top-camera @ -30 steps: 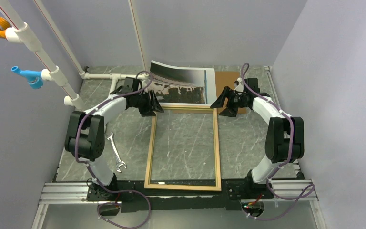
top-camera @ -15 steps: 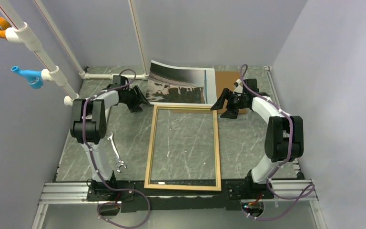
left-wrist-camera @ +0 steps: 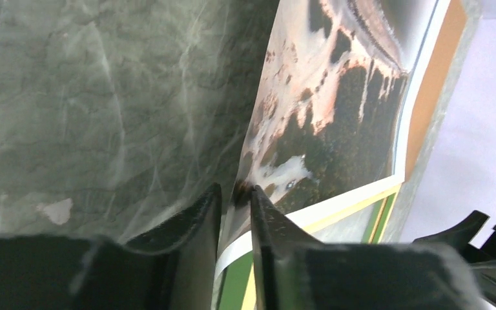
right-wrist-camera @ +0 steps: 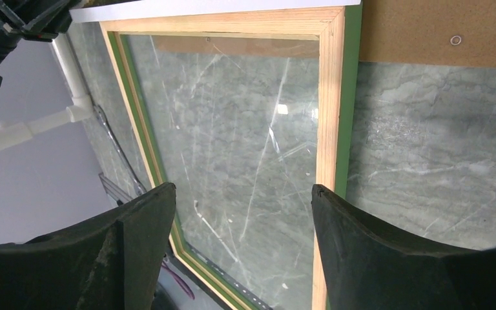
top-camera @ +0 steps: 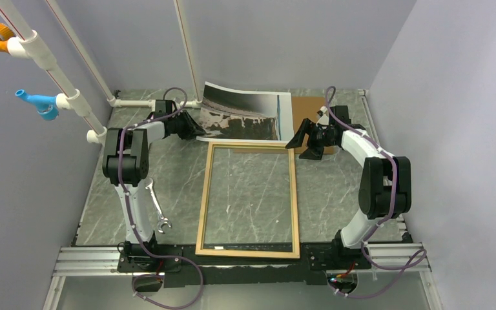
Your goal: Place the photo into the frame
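The grey marbled table carried all items. The frame lay flat at its middle, tan wood face up, with a green edge showing along its outer side in the right wrist view and the tabletop visible through its pane; nothing lay inside it. The photo lay picture side up just beyond the frame's far rail, with its near edge running along that rail. Its blue stripe and white margin were toward the frame's right, and its far left corner curled up off the table. The photo's right end overlapped the brown backing board, which lay beyond the frame's far right corner. The left gripper sat off the frame's far left corner at the photo's left edge. Its jaws were narrowly apart with that edge between them; whether they were pressing on the print could not be determined. The right gripper hung over the frame's far right corner with its jaws spread wide and nothing between them. A wrench lay on the table well to the left of the frame's left rail.
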